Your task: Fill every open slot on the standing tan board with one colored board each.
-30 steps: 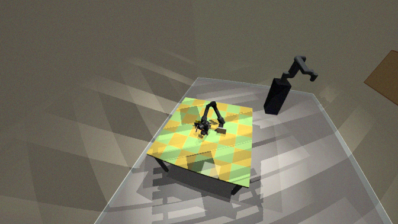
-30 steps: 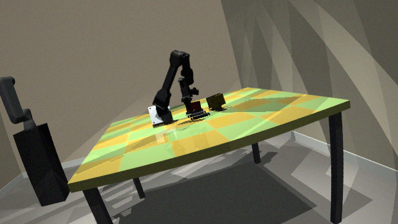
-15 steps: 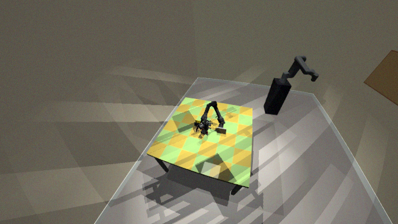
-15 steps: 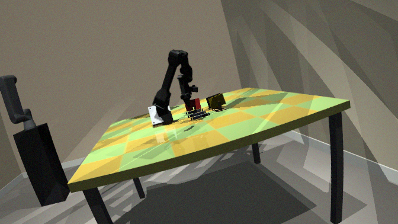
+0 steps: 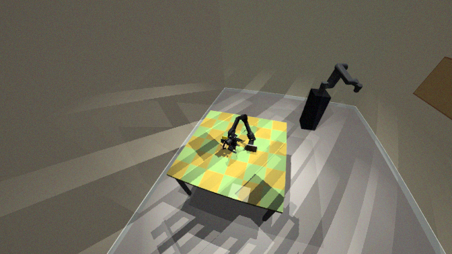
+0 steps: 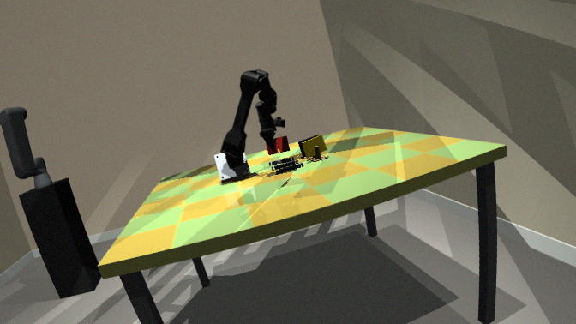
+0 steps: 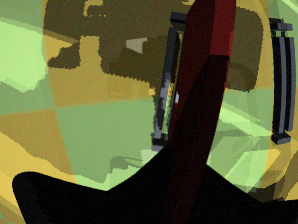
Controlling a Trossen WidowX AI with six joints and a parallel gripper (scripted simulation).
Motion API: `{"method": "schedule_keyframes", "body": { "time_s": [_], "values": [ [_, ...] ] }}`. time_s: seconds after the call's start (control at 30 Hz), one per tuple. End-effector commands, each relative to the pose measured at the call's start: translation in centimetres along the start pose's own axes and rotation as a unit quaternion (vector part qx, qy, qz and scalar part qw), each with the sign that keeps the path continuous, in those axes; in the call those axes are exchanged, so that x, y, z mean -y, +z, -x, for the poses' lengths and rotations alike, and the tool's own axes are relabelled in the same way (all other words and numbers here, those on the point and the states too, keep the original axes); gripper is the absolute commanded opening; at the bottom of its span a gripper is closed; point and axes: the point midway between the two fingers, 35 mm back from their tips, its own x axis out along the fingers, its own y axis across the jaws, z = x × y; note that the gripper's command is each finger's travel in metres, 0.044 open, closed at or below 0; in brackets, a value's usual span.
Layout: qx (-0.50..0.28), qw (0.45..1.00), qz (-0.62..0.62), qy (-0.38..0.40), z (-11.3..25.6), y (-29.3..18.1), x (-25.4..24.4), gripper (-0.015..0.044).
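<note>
Red board (image 6: 279, 145) (image 7: 200, 85): one, upright, its lower edge above the dark holders in the exterior view. A small notch shows in that lower edge.

Fingers (image 6: 271, 141): one pair, black, nearly closed, with the red board pinched between them. The board leans a little across the wrist view; were the grip off its middle, it could swivel when its notch meets a slot.

Dark holder (image 7: 167, 85): one, long and narrow, below the fingers and just beside the red board as the wrist camera sees it. Should the board be carried sideways too low, its edge could catch here and be twisted in the grip.

Second holder (image 7: 283, 85): one, of paired rails, on the other side of the board, apart from the fingers.

Yellow board (image 5: 224, 138) (image 6: 315, 144): one, upright, beyond the fingers from the arm's base. Whether it stands in a holder or in a slot I cannot tell.

Standing tan board: not made out with certainty from here. The coming step, I judge, is the carry to its slot; a notch set down off line would jam or knock the tan board askew.

Worktop (image 5: 215, 168) (image 6: 364, 180): one, checked green and orange, beneath all of these. Hard shadows cross it, and could blur the slot's position.
</note>
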Motion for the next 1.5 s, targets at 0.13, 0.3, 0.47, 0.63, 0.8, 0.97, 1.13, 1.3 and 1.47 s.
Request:
{"method": "schedule_keyframes", "body": {
  "time_s": [0.13, 0.3, 0.47, 0.63, 0.8, 0.97, 1.13, 1.3, 1.47],
  "values": [
    [0.001, 1.0, -0.003, 0.007, 2.0, 0.1, -0.2, 0.0],
    [0.001, 1.0, -0.003, 0.007, 3.1, 0.1, -0.1, 0.0],
    [0.0, 1.0, -0.003, 0.007, 4.3, 0.1, -0.1, 0.0],
    [0.0, 1.0, -0.003, 0.007, 5.2, 0.1, -0.1, 0.0],
    [0.0, 1.0, 0.008, 0.008, 5.3, 0.9, -0.2, 0.0],
    [0.001, 1.0, 0.024, 0.01, 5.5, 2.1, -0.4, 0.0],
    [0.0, 0.999, 0.035, 0.013, 5.6, 3.3, -0.4, 0.0],
    [0.0, 0.999, 0.047, 0.016, 5.6, 4.7, -0.4, 0.0],
    [0.001, 0.998, 0.064, 0.016, 5.7, 5.9, -0.4, 0.0]
  ]
}}
